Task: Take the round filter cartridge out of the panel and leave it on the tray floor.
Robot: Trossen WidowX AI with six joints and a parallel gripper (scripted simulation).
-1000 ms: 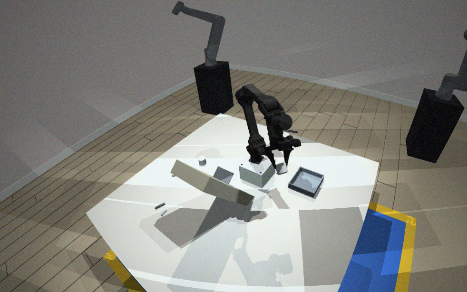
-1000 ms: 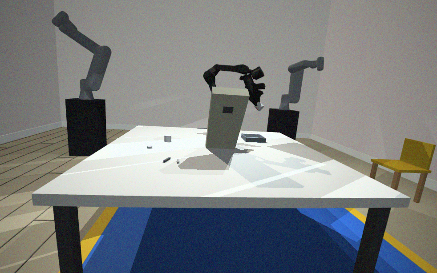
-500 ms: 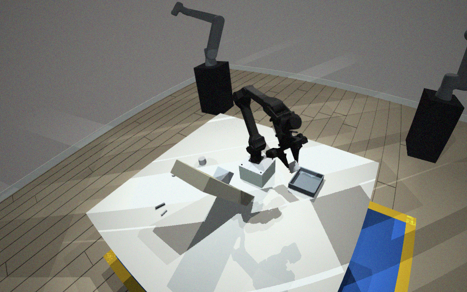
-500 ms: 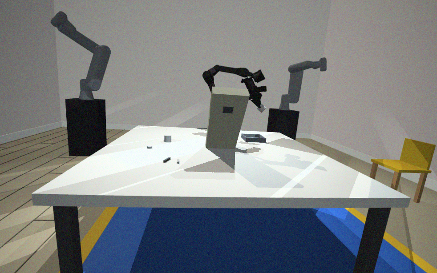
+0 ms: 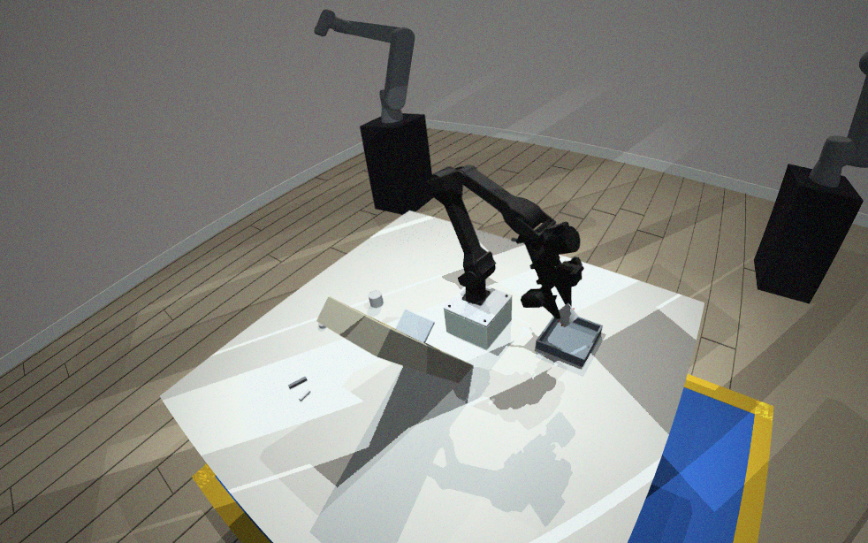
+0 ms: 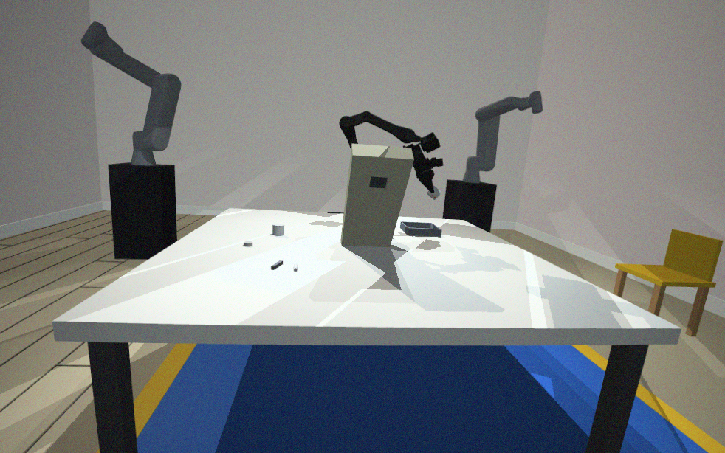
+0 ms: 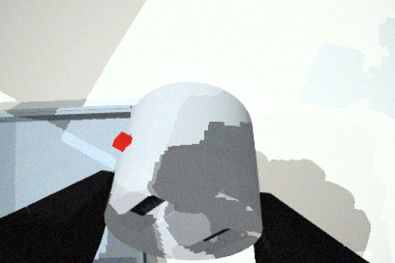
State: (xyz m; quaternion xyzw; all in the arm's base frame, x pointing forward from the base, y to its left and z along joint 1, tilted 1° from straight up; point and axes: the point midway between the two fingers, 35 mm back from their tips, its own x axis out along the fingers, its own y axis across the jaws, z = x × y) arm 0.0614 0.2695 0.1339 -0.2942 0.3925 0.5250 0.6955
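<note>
Plain grey walls meet a wood-plank floor along a pale skirting. The white counter stands on dark legs over a blue mat edged in yellow. A yellow chair sits off to one side. Angular shadows cross the counter.

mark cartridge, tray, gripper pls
filter cartridge (image 7: 188, 169): wrist view, on its rounded side.
tray (image 5: 575, 358): top view, on its near wall.
gripper (image 5: 560, 311): top view, between the fingertips, shut on the cartridge.

Right of frame centre, the black arm reaches over the desk; its hand grips what looks like the pale cartridge, above the dark tray's upper rim.
</note>
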